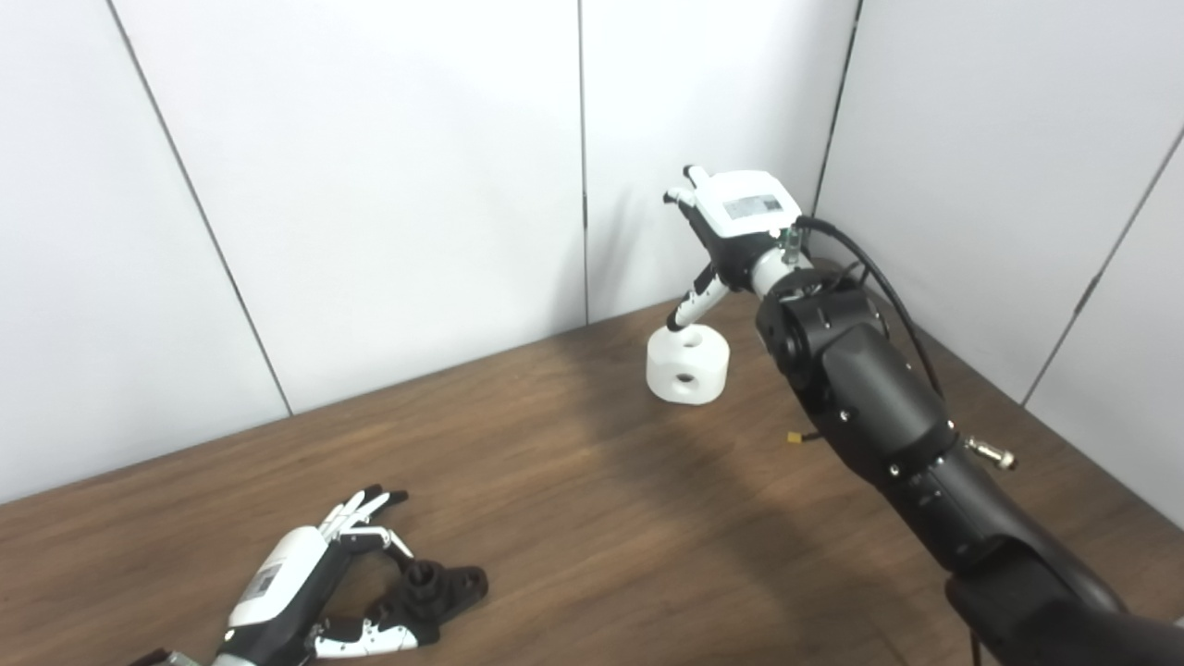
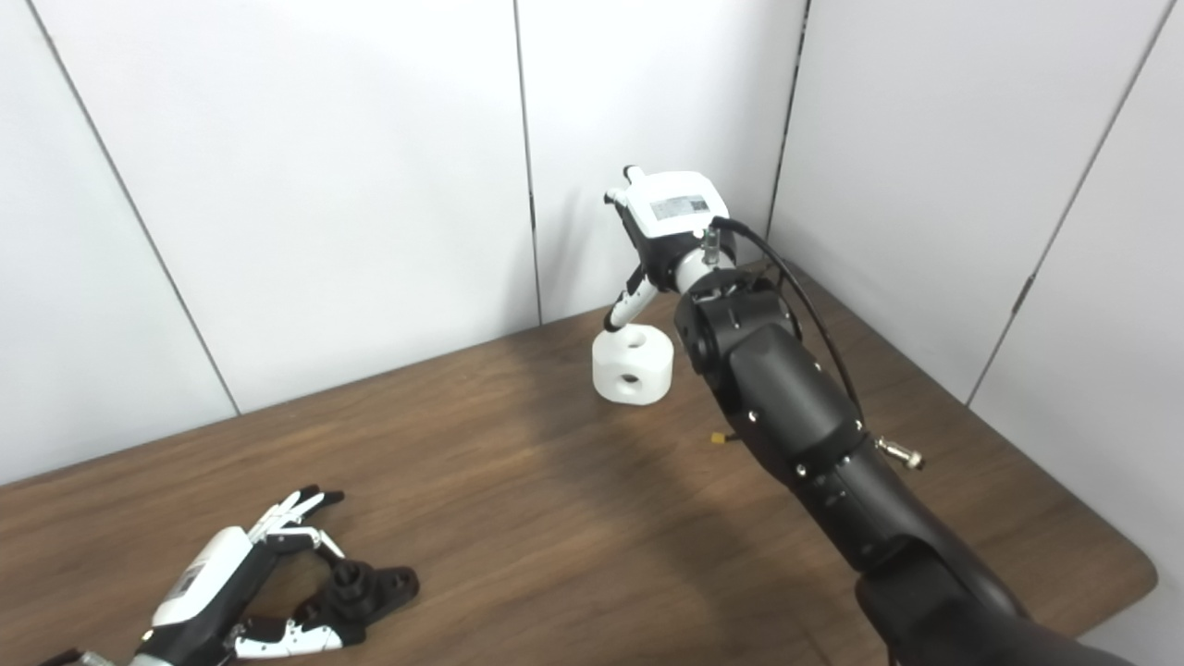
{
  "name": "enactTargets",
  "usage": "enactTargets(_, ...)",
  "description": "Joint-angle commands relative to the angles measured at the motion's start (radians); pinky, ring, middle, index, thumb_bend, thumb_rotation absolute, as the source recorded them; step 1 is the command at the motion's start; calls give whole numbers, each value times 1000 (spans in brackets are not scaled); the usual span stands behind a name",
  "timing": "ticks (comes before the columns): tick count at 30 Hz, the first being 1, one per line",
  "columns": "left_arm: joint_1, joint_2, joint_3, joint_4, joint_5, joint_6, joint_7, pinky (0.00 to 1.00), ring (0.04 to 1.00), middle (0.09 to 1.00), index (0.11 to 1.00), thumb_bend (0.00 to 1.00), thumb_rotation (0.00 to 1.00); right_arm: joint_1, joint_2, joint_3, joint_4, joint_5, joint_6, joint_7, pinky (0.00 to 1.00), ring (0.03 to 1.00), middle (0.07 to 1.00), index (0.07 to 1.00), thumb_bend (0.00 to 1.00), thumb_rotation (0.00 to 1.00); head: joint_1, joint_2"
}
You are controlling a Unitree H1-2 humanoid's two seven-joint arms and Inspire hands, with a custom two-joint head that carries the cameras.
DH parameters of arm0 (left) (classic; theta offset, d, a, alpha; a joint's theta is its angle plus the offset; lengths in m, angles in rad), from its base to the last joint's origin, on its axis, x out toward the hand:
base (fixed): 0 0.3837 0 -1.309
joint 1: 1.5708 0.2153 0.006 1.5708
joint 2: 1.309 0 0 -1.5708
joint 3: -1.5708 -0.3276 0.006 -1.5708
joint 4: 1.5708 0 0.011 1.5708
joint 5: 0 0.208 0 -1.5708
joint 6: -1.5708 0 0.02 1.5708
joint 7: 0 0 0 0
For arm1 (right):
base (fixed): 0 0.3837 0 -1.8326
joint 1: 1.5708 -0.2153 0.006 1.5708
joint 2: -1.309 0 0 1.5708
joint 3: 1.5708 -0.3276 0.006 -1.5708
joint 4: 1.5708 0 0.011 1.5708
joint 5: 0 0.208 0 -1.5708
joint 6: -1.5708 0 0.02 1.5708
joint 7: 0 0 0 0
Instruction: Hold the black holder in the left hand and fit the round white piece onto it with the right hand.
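Bare tabletop (image 1: 573, 499) stretched wide between robot hands. Left robot hand (image 1: 305, 573) gripping black holder (image 1: 435, 587) between thumb and bent finger. Right robot hand (image 1: 731, 231) released above round white piece (image 1: 687, 363), holes on top and side.

You see a table (image 1: 573, 499) of dark brown wood grain with a smooth, low-sheen surface, backed by matt pale grey wall panels (image 1: 388, 185). The round white piece (image 1: 687, 363) looks like matt plastic, and the black holder (image 1: 439, 587) like dull black plastic. Both hands, left (image 1: 310, 578) and right (image 1: 731, 231), have glossy white and black plastic shells, and the right forearm (image 1: 860, 388) is satin black.
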Motion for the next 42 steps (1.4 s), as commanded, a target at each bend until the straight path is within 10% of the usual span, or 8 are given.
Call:
enactTargets(1,92,42,-14,113,37,35,-30,1000,1000,935,482,522,52,-61,-22,-23,-5,-32,23,41,863,970,1000,907,983,403,0,1)
enactTargets(14,105,43,6,88,34,44,-51,1000,1000,933,483,522,51,-97,46,-113,47,-111,25,256,923,1000,1000,858,991,392,11,11)
enactTargets(42,125,45,27,36,41,63,-70,1000,1000,932,483,523,50,-90,63,-109,204,-86,25,196,982,1000,1000,840,942,381,40,28)
